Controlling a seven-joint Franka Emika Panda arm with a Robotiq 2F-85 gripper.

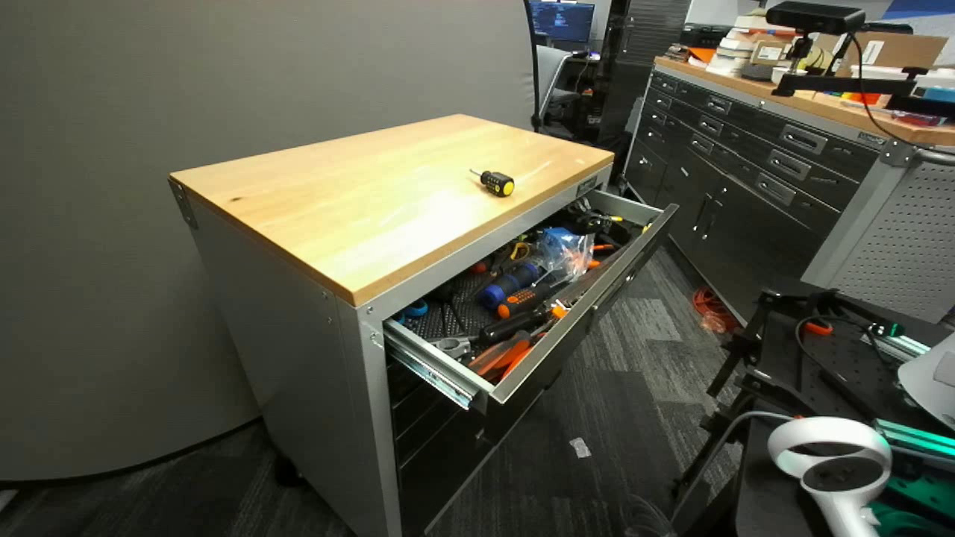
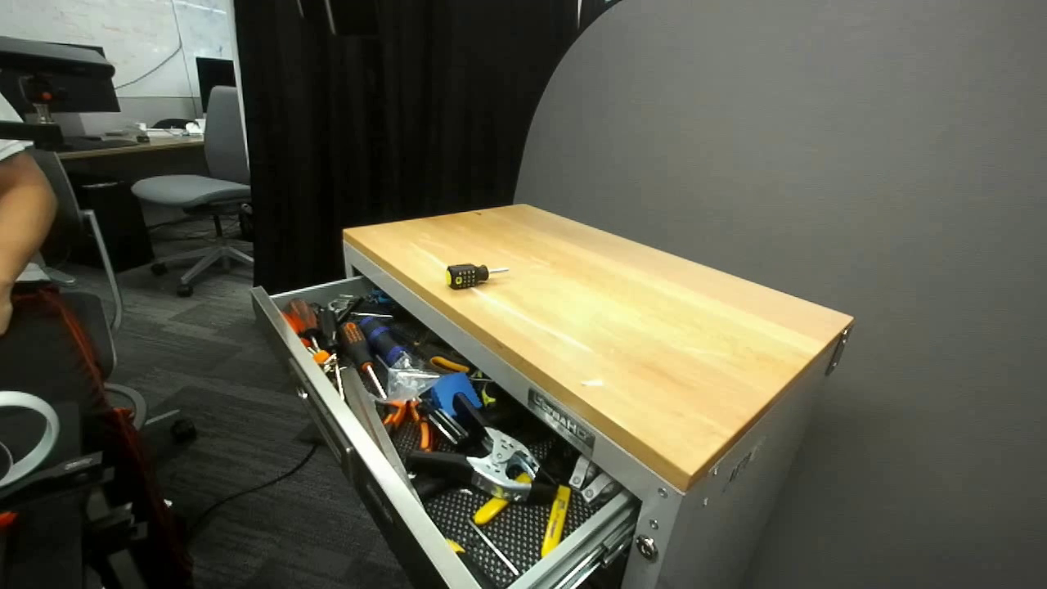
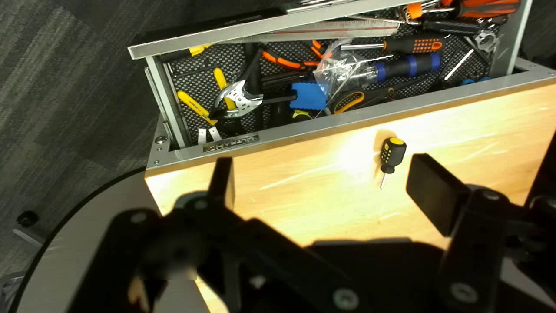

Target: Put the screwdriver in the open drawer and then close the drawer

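1. grey carpet spreads underfoot, and a grey partition stands behind a grey cabinet with a wooden top.
2. i see the screwdriver lying on its side on that wood, near the edge above the drawer, its yellow-ended handle toward the drawer and its shaft pointing away.
3. the drawer juts out from under the top, holding a silver clamp, a clear plastic bag, a blue block and a black and blue tool.
4. the claw has its fingers spread wide apart in the wrist view; the screwdriver shows beyond the gap, and the claw hangs well above the wooden top.
5. in an exterior view, a dark tool chest stands well apart from the cabinet.
6. in an exterior view, a dark curtain hangs beyond the cabinet.
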